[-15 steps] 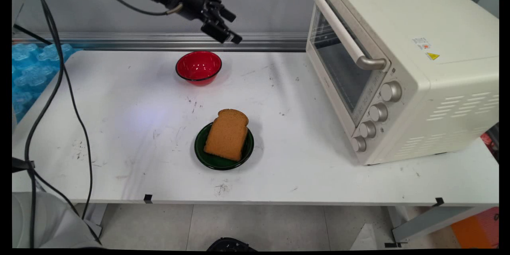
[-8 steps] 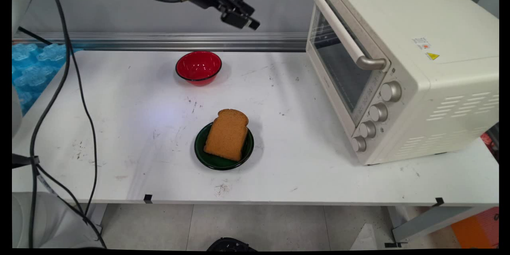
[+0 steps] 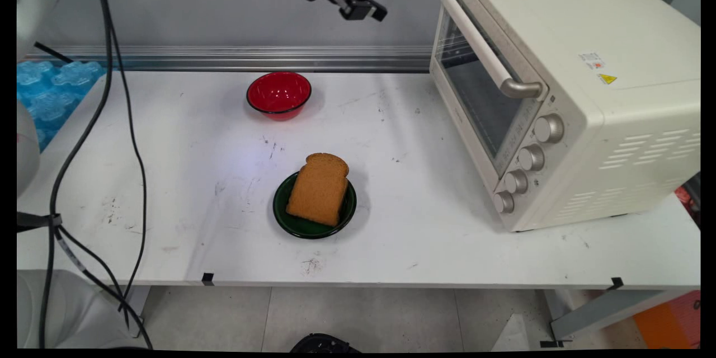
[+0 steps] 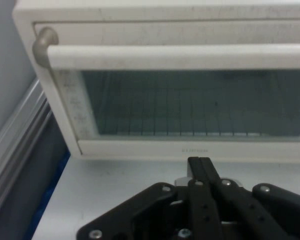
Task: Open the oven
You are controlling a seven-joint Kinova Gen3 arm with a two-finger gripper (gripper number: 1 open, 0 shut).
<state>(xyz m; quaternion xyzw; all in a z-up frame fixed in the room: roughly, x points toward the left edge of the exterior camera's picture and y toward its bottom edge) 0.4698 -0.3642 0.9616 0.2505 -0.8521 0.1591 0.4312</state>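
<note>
The black two-finger gripper (image 3: pixel 372 11) hung high above the back of the white desk (image 3: pixel 168 179), close to the top edge of the main view. It was tilted forward and pointed toward the cream-white toaster oven (image 3: pixel 559 95) on the right side of the desk. Its fingers were pressed together with nothing between them. In the hand view they rose as one narrow black bar (image 4: pixel 200 167) from the linkage at the bottom edge.

The oven was the thing nearest the gripper, but the two were apart, with open air between the fingertips and the oven's front. The hand camera looked squarely at that front: the long pale bar handle (image 4: pixel 180 55) ran across the top of the closed glass door (image 4: pixel 190 102), and a wire rack showed dimly behind the pane. In the main view the handle (image 3: pixel 481 39) lay level with the gripper or slightly below it, and four silver knobs (image 3: pixel 531 158) sat in a column beside the door.

The other things stood well clear of the gripper, lower on the desk:
- a glossy red bowl (image 3: pixel 278 92) near the back rail
- a dark green round plate (image 3: pixel 305 226) toward the near edge — carrying a brown slice of bread (image 3: pixel 319 187) that overhung its rim
- blue moulded packing (image 3: pixel 45 95) at the far left

Black cables (image 3: pixel 106 95) drooped from the arm down the left side.
</note>
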